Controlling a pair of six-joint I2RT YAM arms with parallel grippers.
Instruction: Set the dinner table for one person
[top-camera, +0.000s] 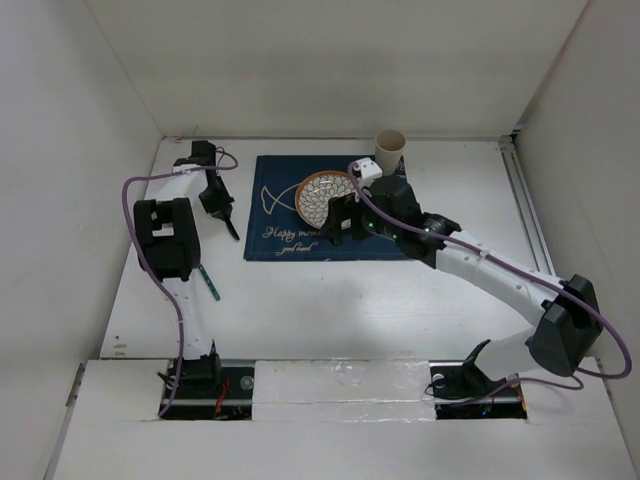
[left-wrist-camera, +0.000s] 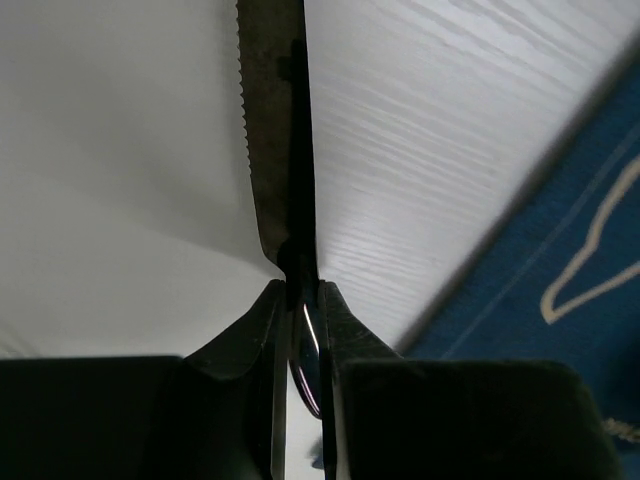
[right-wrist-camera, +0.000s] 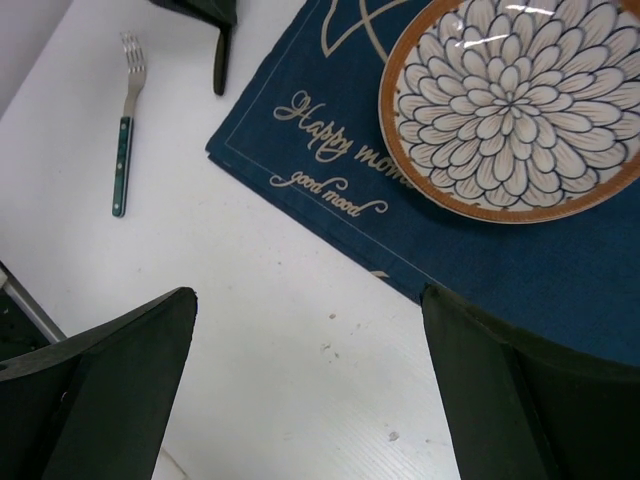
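Observation:
On the white dinner table (top-camera: 330, 300) lies a navy placemat (top-camera: 290, 235) with a flower-patterned plate (top-camera: 325, 197) on it. My left gripper (top-camera: 218, 203) hangs just left of the mat, shut on a knife (top-camera: 232, 230). In the left wrist view the serrated blade (left-wrist-camera: 275, 130) runs out from between the closed fingers (left-wrist-camera: 345, 330), over the table beside the placemat (left-wrist-camera: 560, 270). My right gripper (right-wrist-camera: 308, 300) stands open and empty above the table at the mat's near edge, close to the plate (right-wrist-camera: 510, 105).
A green-handled fork (top-camera: 210, 283) lies on the table left of the mat, also seen in the right wrist view as the fork (right-wrist-camera: 122, 150). A beige cup (top-camera: 390, 148) stands on the mat's far right corner. White walls enclose the table.

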